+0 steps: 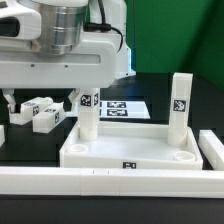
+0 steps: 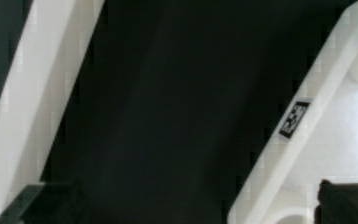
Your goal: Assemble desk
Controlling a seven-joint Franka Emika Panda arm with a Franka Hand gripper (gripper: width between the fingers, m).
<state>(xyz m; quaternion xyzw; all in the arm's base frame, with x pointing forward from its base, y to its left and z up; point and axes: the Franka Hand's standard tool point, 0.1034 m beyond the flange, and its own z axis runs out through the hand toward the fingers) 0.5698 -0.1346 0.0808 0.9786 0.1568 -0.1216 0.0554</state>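
The desk slab (image 1: 125, 150) lies at the centre of the exterior view with its raised rim up. Two white legs stand upright in its far corners, one at the left (image 1: 88, 115) and one at the right (image 1: 180, 105). Two loose legs (image 1: 40, 113) lie on the black table to the slab's left. My gripper (image 1: 42, 100) hangs open nearer the camera than those loose legs and holds nothing. In the wrist view the gripper (image 2: 190, 205) is open over black table. A white tagged edge of the slab (image 2: 309, 110) runs close by one dark fingertip (image 2: 345, 200).
The long white border rail (image 1: 100, 182) runs along the front and up the exterior view's right side (image 1: 212, 150). The marker board (image 1: 125, 107) lies flat behind the slab. A white strip (image 2: 16, 100) crosses the wrist view beside the other fingertip.
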